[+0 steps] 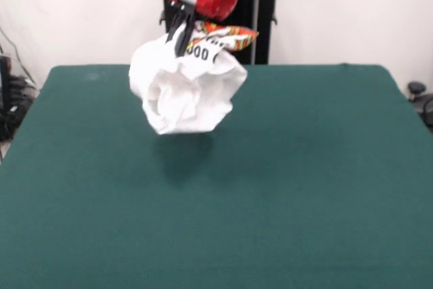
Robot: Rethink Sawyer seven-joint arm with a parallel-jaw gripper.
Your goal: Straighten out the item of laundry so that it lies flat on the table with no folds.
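The item of laundry [186, 89] is a small white garment with a red, orange and yellow print and black lettering near its top. It hangs bunched in the air above the dark green table [304, 187], with its shadow on the felt below. My gripper [181, 37] comes down from the red arm at the top. It is shut on the garment's upper edge and holds it clear of the table. The garment's folds hide much of its print.
The robot's black pedestal [260, 25] stands behind the table's far edge. Cables and dark gear sit off the table at the left edge [10, 93] and a dark object at the right edge [419, 96].
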